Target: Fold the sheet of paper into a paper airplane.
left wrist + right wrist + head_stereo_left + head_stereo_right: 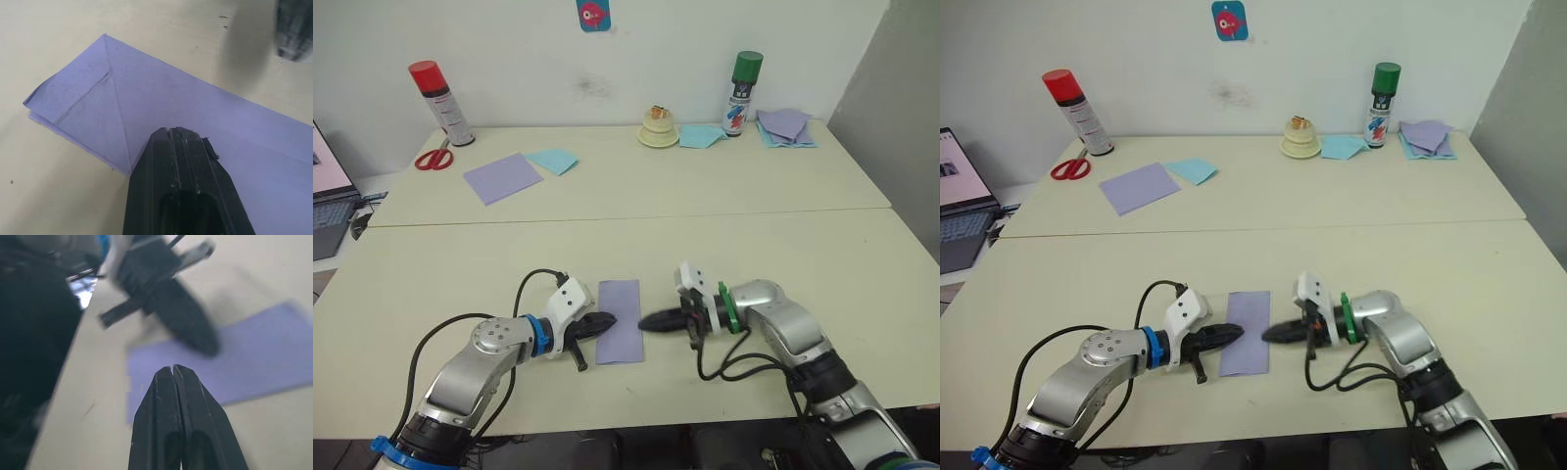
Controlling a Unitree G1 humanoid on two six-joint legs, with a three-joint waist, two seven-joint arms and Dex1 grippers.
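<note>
No text, label or number on anything here is legible.

- The left gripper (172, 131) has its two black fingers (155, 161) pressed together, only a thin seam between them.
- Their tips rest on the sheet of paper (146, 103), beside a diagonal crease.
- The lavender sheet lies folded flat on the cream bench (58, 39), layered edges showing at one corner.
- A blurred dark object (293, 27) sits beyond the sheet.

Evenly and brightly lit from overhead, soft shadows under the arms on the table (460, 264), motion-blurred in the right wrist view.
</note>
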